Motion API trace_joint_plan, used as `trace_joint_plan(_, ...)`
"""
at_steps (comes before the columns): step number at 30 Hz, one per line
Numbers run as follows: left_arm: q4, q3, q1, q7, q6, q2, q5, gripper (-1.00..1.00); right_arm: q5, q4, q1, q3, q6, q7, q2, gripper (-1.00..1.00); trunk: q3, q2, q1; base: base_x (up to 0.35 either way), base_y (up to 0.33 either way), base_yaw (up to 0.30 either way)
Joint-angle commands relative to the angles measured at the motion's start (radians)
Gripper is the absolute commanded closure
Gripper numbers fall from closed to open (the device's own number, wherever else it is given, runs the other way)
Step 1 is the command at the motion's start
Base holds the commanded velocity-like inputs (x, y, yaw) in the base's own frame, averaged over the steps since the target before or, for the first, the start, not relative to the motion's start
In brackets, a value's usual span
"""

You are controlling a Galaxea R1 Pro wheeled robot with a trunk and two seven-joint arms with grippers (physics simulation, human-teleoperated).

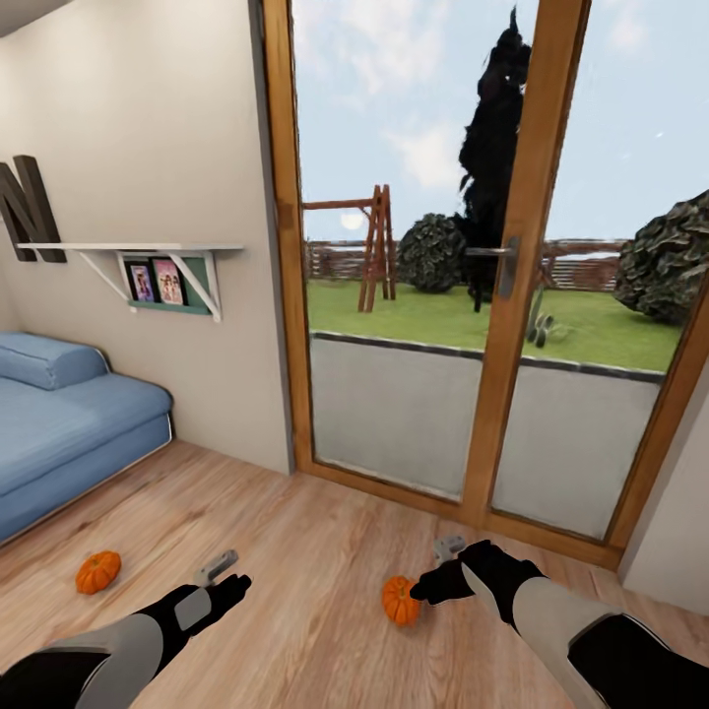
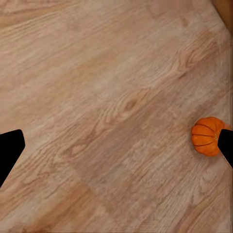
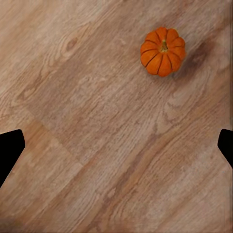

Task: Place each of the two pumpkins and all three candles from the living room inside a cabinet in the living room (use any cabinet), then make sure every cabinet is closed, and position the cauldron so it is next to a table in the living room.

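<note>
Two small orange pumpkins lie on the wooden floor. One pumpkin [image 1: 400, 600] sits just left of my right gripper [image 1: 425, 589], which hovers beside it. The right wrist view has a pumpkin [image 3: 162, 50] ahead of the right gripper [image 3: 116, 150], whose fingers are wide apart with only floor between them. The other pumpkin [image 1: 98, 571] lies further left, near the sofa. My left gripper [image 1: 228, 588] hangs over bare floor between the two. In the left wrist view a pumpkin [image 2: 207, 136] sits beside one fingertip [image 2: 226, 145] of the open left gripper [image 2: 116, 150]. Candles, cabinet, cauldron and table are out of view.
A blue sofa [image 1: 59, 423] stands at the left along the wall. A wall shelf [image 1: 148, 258] with framed photos hangs above it. A wood-framed glass patio door [image 1: 512, 295] closes off the far side, and a wall corner [image 1: 679, 551] stands at the right.
</note>
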State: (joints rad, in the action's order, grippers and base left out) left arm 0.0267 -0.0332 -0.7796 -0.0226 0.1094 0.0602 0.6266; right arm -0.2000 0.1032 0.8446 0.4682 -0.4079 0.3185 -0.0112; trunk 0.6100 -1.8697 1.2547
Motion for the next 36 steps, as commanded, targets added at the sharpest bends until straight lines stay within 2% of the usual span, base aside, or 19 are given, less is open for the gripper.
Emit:
trace_joint_plan(1, 0.001, -0.004, -0.001, -0.002, 0.003, 0.0, 0.005, -1.0, -0.01, 0.001, 0.001, 0.008, -0.005, 0.001, 0.0, -1.0, 0.001, 0.0, 0.0, 0.299, -0.121, 0.0)
trace_joint_plan(10, 0.001, -0.004, -0.001, -0.002, -0.008, -0.009, 0.004, -1.0, -0.014, 0.001, 0.001, 0.007, -0.006, 0.001, 0.0, -1.0, 0.001, 0.0, 0.0, 0.185, -0.094, 0.0)
trace_joint_plan(16, -0.001, -0.004, -0.001, 0.004, -0.078, -0.011, 0.004, -1.0, -0.017, 0.001, 0.001, 0.004, -0.008, 0.002, 0.0, -1.0, 0.001, 0.0, 0.0, 0.023, -0.013, 0.0)
trace_joint_plan(18, -0.009, -0.004, -0.001, 0.011, -0.081, -0.026, 0.005, -1.0, -0.018, 0.001, 0.001, -0.001, -0.013, 0.002, 0.001, -1.0, 0.001, 0.0, 0.0, 0.001, 0.0, 0.0)
trace_joint_plan(21, -0.014, -0.004, -0.001, 0.014, -0.075, -0.034, 0.005, -1.0, -0.018, 0.002, 0.001, -0.004, -0.015, 0.003, 0.003, -1.0, 0.001, 0.0, 0.0, 0.0, 0.0, 0.0)
trace_joint_plan(22, -0.062, -0.003, -0.001, 0.014, 0.017, -0.043, 0.005, -1.0, -0.019, 0.003, 0.002, -0.006, -0.016, 0.002, 0.005, -1.0, 0.001, 0.0, 0.0, 0.0, 0.0, 0.0)
trace_joint_plan(23, -0.097, -0.003, -0.001, 0.013, 0.062, -0.044, 0.005, -1.0, -0.02, 0.003, 0.002, -0.006, -0.016, 0.002, 0.005, -1.0, 0.001, 0.0, 0.0, 0.0, 0.0, 0.0)
trace_joint_plan(24, -0.164, -0.002, -0.001, 0.011, 0.14, -0.045, 0.005, -1.0, -0.026, 0.003, 0.002, -0.006, -0.017, 0.001, 0.004, -1.0, 0.001, 0.0, 0.0, 0.0, 0.0, 0.0)
trace_joint_plan(27, -0.261, -0.002, -0.001, 0.009, 0.244, -0.045, 0.006, -1.0, -0.037, 0.003, 0.002, -0.006, -0.017, 0.0, 0.005, -1.0, 0.001, 0.0, 0.0, 0.0, 0.0, 0.0)
trace_joint_plan(28, -0.329, -0.003, -0.001, 0.008, 0.312, -0.046, 0.006, -1.0, -0.05, 0.003, 0.002, -0.007, -0.017, -0.003, 0.005, -1.0, 0.001, 0.0, 0.0, 0.0, 0.0, 0.0)
trace_joint_plan(29, -0.37, -0.003, -0.001, 0.007, 0.352, -0.046, 0.007, -1.0, -0.062, 0.002, 0.002, -0.007, -0.017, -0.018, 0.005, -1.0, 0.001, 0.0, 0.0, 0.0, 0.0, 0.0)
trace_joint_plan(30, -0.39, -0.003, -0.001, 0.007, 0.371, -0.047, 0.007, -1.0, -0.07, 0.002, 0.002, -0.007, -0.018, -0.031, 0.005, -1.0, 0.001, 0.0, 0.0, 0.0, 0.0, 0.0)
trace_joint_plan(32, -0.46, -0.003, -0.001, 0.006, 0.435, -0.056, 0.006, -1.0, -0.127, 0.003, 0.002, -0.008, -0.019, -0.119, 0.005, -1.0, 0.001, 0.0, 0.0, 0.0, 0.0, 0.0)
trace_joint_plan(33, -0.496, -0.003, -0.001, 0.005, 0.471, -0.062, 0.005, -1.0, -0.2, 0.003, 0.002, -0.008, -0.019, -0.181, 0.005, -1.0, 0.001, 0.0, 0.0, 0.0, 0.0, 0.0)
trace_joint_plan(34, -0.522, -0.003, -0.001, 0.005, 0.501, -0.067, 0.007, -1.0, -0.312, 0.003, 0.002, -0.007, -0.02, -0.222, 0.005, -1.0, 0.001, 0.0, 0.0, 0.0, 0.0, 0.0)
trace_joint_plan(36, -0.533, -0.002, -0.002, 0.004, 0.516, -0.072, 0.008, -1.0, -0.403, 0.003, 0.003, -0.006, -0.02, -0.238, 0.006, -1.0, 0.001, 0.0, 0.0, 0.0, 0.0, 0.0)
